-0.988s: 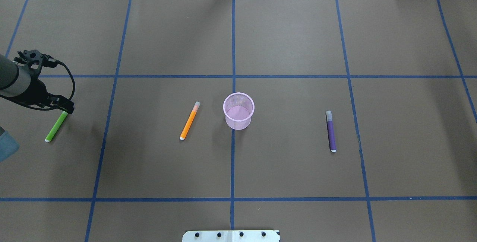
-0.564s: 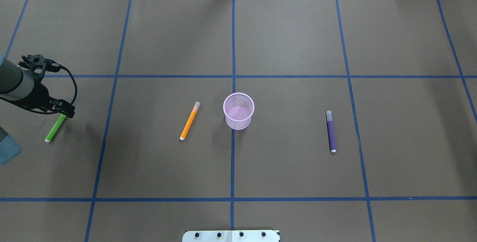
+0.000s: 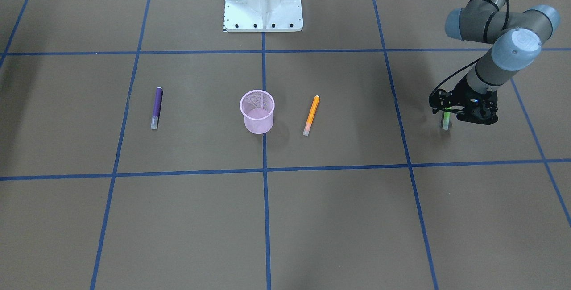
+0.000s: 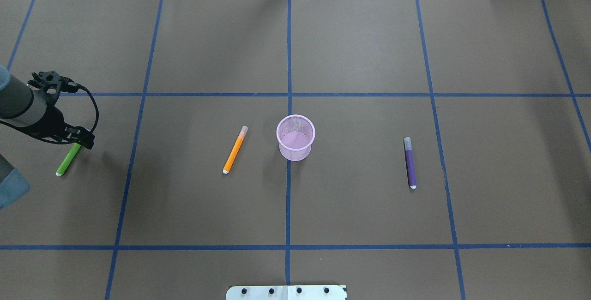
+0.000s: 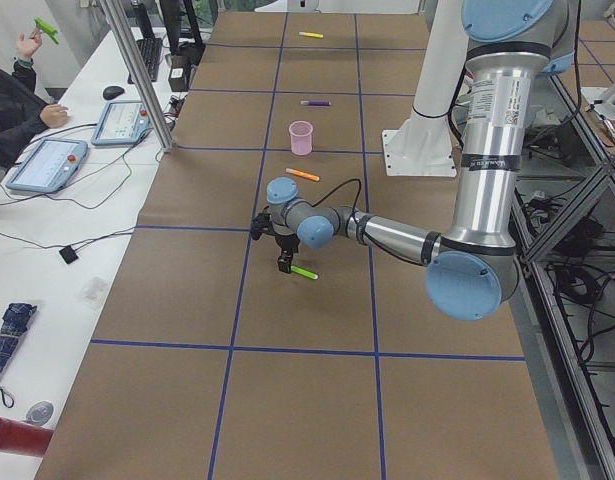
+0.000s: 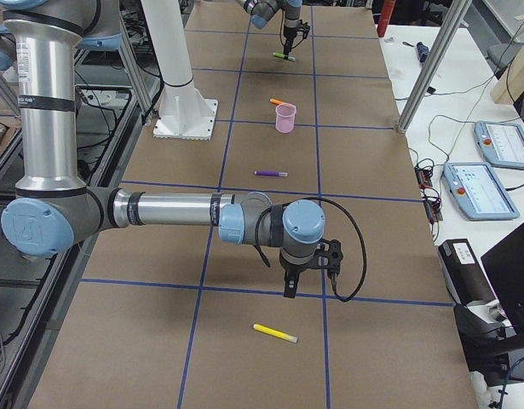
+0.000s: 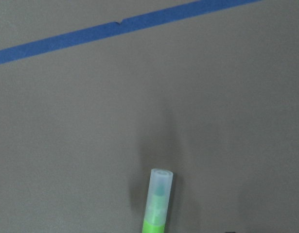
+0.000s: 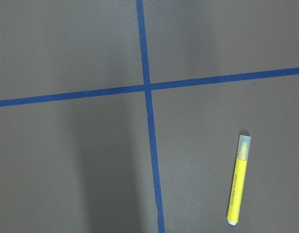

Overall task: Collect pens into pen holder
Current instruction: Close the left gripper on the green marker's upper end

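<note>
The pink mesh pen holder (image 4: 296,137) stands upright at the table's middle. An orange pen (image 4: 235,149) lies to its left and a purple pen (image 4: 410,164) well to its right. At the far left lies a green pen (image 4: 66,161), flat on the paper. My left gripper (image 4: 78,142) is low over its capped end (image 7: 158,199) and looks open, straddling it (image 3: 446,113). A yellow pen (image 8: 237,179) lies far out on the right side, close to my right gripper (image 6: 289,291). I cannot tell whether that gripper is open or shut.
Brown paper with a blue tape grid covers the table. The white robot base (image 3: 262,0) stands on my side of the holder. A side bench holds tablets (image 5: 47,165), with a person's hand near them. A metal post (image 5: 137,70) rises at the table's edge.
My left gripper has crept a little further along the green pen and lower, covering more of it. The pens and the holder have not moved.
</note>
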You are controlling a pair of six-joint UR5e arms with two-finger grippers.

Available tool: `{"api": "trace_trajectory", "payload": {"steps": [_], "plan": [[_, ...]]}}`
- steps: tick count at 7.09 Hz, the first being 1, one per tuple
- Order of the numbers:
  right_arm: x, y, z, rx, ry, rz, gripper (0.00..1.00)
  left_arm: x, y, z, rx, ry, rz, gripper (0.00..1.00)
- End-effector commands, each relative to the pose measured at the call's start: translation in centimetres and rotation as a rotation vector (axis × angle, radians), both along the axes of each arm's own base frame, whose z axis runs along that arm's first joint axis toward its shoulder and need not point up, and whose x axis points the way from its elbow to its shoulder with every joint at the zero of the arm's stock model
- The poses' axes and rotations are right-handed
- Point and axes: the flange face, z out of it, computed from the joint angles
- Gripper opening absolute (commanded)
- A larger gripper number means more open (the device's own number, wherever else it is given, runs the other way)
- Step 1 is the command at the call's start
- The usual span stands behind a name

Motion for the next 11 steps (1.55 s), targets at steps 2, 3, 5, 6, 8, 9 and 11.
{"api": "trace_trajectory", "payload": {"steps": [2, 3, 5, 6, 8, 9, 11], "plan": [[0.0, -0.22, -0.22, 0.005, -0.001, 0.0, 1.0, 0.2, -0.03, 0.42, -0.003, -0.004, 0.005, 0.74], [0.0, -0.22, -0.22, 0.005, -0.001, 0.0, 1.0, 0.2, -0.03, 0.42, -0.002, -0.004, 0.006, 0.71], [-0.01, -0.22, -0.23, 0.005, -0.002, 0.0, 1.0, 0.32, -0.04, 0.96, -0.002, -0.004, 0.007, 0.69], [-0.01, -0.22, -0.23, 0.005, -0.002, 0.0, 1.0, 0.4, -0.13, 1.25, 0.001, -0.001, 0.007, 0.68], [-0.01, -0.22, -0.23, 0.005, -0.002, 0.0, 1.0, 0.4, -0.14, 1.31, 0.0, -0.001, 0.006, 0.58], [-0.01, -0.22, -0.23, 0.005, -0.002, 0.0, 1.0, 0.41, -0.12, 1.23, 0.0, 0.001, 0.006, 0.47], [-0.01, -0.22, -0.23, 0.005, -0.002, 0.0, 1.0, 0.3, -0.12, 1.23, -0.002, 0.0, 0.002, 0.09]]}}
